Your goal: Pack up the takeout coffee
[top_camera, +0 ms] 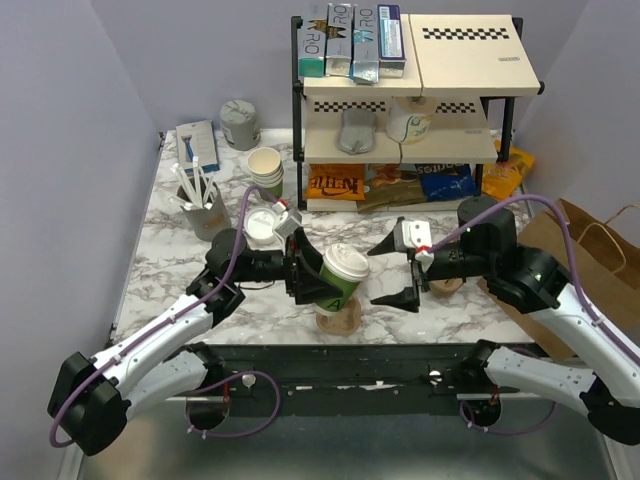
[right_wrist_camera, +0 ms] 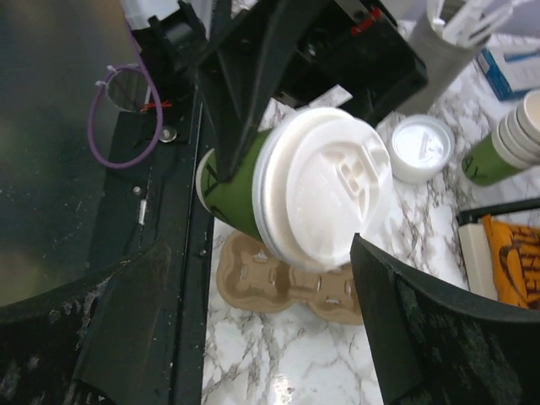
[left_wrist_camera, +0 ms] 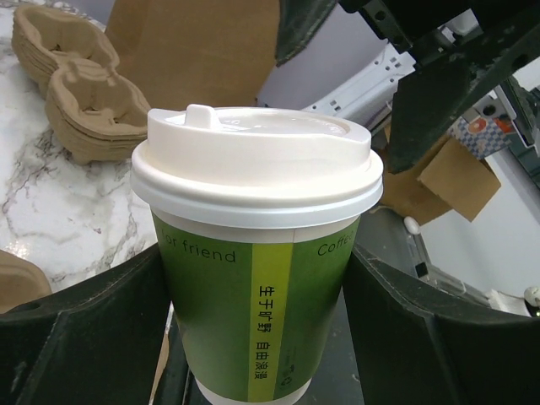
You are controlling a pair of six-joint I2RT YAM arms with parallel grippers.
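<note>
The takeout coffee [top_camera: 343, 272], a green and cream cup with a white lid, is held tilted in my left gripper [top_camera: 322, 282], which is shut on its green body. It hangs high above a brown cardboard cup carrier [top_camera: 337, 321] at the table's front edge. In the left wrist view the cup [left_wrist_camera: 257, 270] fills the space between both fingers [left_wrist_camera: 84, 337]. My right gripper [top_camera: 385, 275] is open and empty, just right of the cup. In the right wrist view its jaws stand wide apart around the lid [right_wrist_camera: 325, 186], with the carrier [right_wrist_camera: 287, 278] below.
A brown paper bag [top_camera: 570, 240] stands at the right. A second stack of carriers [left_wrist_camera: 76, 93] lies under the right arm. A loose white lid [top_camera: 262, 228], lidless cups [top_camera: 266, 168], a grey cup of sticks [top_camera: 203, 205] and a snack shelf [top_camera: 410, 110] stand behind.
</note>
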